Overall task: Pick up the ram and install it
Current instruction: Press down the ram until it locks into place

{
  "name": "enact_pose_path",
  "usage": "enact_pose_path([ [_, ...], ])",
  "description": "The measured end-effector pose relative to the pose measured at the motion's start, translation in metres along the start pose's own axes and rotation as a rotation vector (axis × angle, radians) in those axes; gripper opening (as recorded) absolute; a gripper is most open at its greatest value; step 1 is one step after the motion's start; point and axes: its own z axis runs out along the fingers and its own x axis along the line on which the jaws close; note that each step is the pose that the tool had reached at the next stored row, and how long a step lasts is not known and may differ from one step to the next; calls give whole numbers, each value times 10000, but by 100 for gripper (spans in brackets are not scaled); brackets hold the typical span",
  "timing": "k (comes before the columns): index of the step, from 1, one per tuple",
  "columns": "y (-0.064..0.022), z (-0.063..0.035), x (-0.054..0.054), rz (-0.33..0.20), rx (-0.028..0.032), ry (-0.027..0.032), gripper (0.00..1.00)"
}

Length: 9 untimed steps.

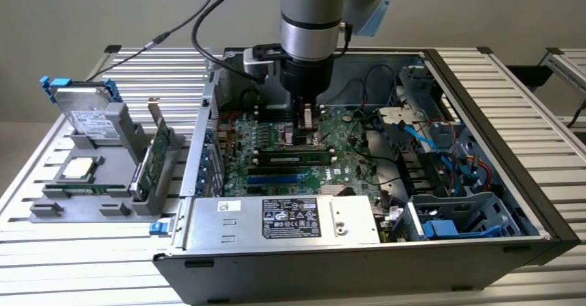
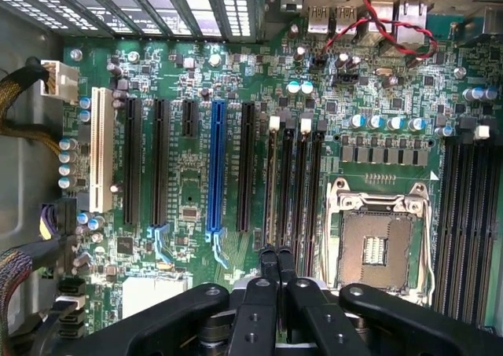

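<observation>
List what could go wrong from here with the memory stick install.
1. The pincer is shut and hangs low over the narrow memory slots beside the open processor socket; drifting sideways might hit the socket's contacts.
2. A stick already lies in a slot on the board; pressing on it at a tilt might leave it half-seated.

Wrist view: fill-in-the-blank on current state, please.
1. The gripper is ___ (open/shut).
2. The processor socket is ___ (filled/empty).
3. The long slot between black slots is coloured ___.
4. The ram sits in a slot inside the computer ___.
Missing words: shut; empty; blue; case.
</observation>
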Motion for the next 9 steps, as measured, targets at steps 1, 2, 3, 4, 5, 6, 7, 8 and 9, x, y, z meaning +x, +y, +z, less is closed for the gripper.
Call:
enact_pose_path([
  [1, 0, 14, -3, 1, -15, -2, 10],
  [2, 1, 27, -4, 0, -34, -1, 10],
  [3, 1, 40, -6, -1, -54, 0, 10],
  [4, 1, 54, -8, -2, -72, 0, 10],
  [5, 1, 68, -10, -2, -89, -2, 10],
  [6, 0, 82, -12, -2, -110, -3, 10],
  [7, 0, 95, -13, -4, -131, -4, 10],
  [8, 0, 109, -14, -4, -153, -4, 10],
  [9, 0, 123, -15, -5, -179, -5, 10],
])
